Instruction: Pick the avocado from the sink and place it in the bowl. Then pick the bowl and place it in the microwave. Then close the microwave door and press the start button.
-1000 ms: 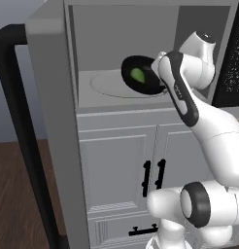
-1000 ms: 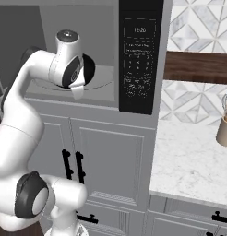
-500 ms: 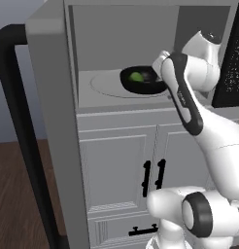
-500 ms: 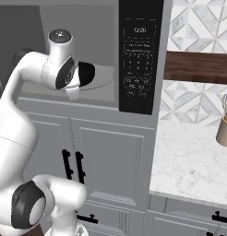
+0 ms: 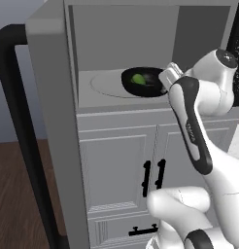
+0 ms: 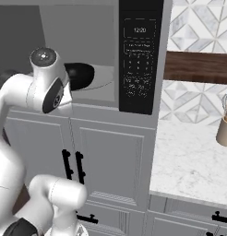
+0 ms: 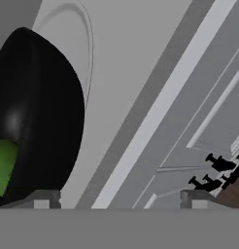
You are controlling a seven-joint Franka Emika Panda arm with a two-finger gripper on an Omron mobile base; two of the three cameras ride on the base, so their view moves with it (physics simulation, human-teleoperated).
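Bowl [image 5: 143,81], one only, glossy black, wide and shallow, is sitting on the round turntable [image 5: 111,83] inside the microwave [image 5: 126,53], toward its right side. One small bright-green avocado [image 5: 138,79] is lying in it, far smaller than the bowl. In the hand view the bowl [image 7: 41,116] is showing as a dark rounded mass on the left, with a slice of the avocado [image 7: 5,165] at its lower edge and a soft highlight on its wall.

The gripper [image 5: 166,83] is reaching into the open front of the microwave, just beside the bowl's right rim; whether it is touching the rim I cannot tell. The two finger tips [image 7: 43,198] are standing well apart at the bottom of the hand view, and nothing is showing between them, so the fingers are spread.

The microwave door [image 5: 48,121] is standing swung open off to the left of the hand, its long black handle [image 5: 24,141] running down its outer edge. One black control panel [image 6: 139,55] with a lit clock is sitting right of the cavity. Below the hand are grey cabinet doors [image 5: 141,170] with two black vertical pulls [image 5: 154,177]. Further right, beyond the panel, a white marble counter [image 6: 189,161] is carrying one tan holder [image 6: 225,131] at the frame's edge, under a dark wooden shelf [image 6: 198,67] and a patterned tile wall [image 6: 198,27]. The arm's own white links are covering part of the bowl [image 6: 83,75] in the right base view.
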